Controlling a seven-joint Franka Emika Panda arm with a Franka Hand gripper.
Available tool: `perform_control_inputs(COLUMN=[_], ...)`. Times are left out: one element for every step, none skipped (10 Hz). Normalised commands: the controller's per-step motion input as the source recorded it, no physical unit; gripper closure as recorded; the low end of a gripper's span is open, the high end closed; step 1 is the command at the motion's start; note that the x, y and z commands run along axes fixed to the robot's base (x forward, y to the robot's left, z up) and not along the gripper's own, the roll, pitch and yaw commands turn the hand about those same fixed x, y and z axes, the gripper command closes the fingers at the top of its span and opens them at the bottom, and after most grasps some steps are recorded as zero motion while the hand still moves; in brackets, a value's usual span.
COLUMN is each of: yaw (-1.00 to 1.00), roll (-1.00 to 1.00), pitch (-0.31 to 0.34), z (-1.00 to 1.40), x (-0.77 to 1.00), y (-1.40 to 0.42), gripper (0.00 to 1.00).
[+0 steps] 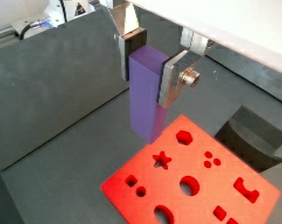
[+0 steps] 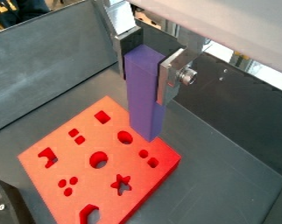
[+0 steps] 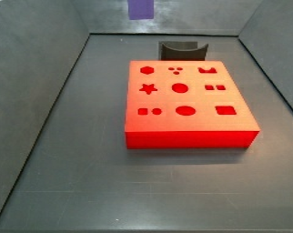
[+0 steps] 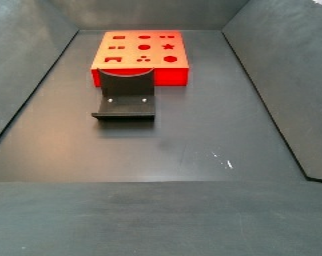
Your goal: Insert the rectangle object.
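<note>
My gripper (image 1: 146,70) is shut on the rectangle object (image 1: 144,96), a long purple-blue bar that hangs upright between the silver fingers; both wrist views show it (image 2: 144,92). The bar's lower end hovers above the floor near an edge of the red block with shaped holes (image 1: 193,184), also seen in the wrist view (image 2: 96,162). In a side view only the bar's lower tip (image 3: 140,9) shows at the upper edge, high above the red block (image 3: 186,102). In a side view the block (image 4: 141,57) lies at the far end; gripper and bar are out of view there.
A dark grey curved holder (image 3: 181,48) stands beside the red block, also seen in a side view (image 4: 125,100) and a wrist view (image 1: 255,137). Grey walls (image 3: 40,100) enclose the dark floor (image 4: 164,160) on all sides.
</note>
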Motion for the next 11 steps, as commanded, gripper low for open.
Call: perform_control_inputs(yaw=[0.01,0.02,0.03,0.00,0.00,0.00,0.00,0.00,0.00,0.00,0.00], roll=[0.07,0.12,0.17,0.17,0.18,0.12,0.13,0.15,0.03,0.00,0.00], pitch=[-0.013,-0.074,-0.076,-0.020,0.000,-0.023,0.000,0.000,0.000,0.000,-0.016], z=[-0.43,-0.65,-0.81,-0.88,-0.87,-0.93,-0.91,-0.95,-0.62,-0.36,-0.25], x=[0.64,0.67,0.56,0.47,0.47,0.55,0.59,0.57,0.78,0.96,1.00], y=[-0.17,-0.16,-0.08,-0.09,-0.03,-0.03,0.00,-0.03,-0.14,-0.18,-0.21], gripper=[1.00,1.00,1.00,1.00,1.00,1.00,1.00,1.00,1.00,1.00,1.00])
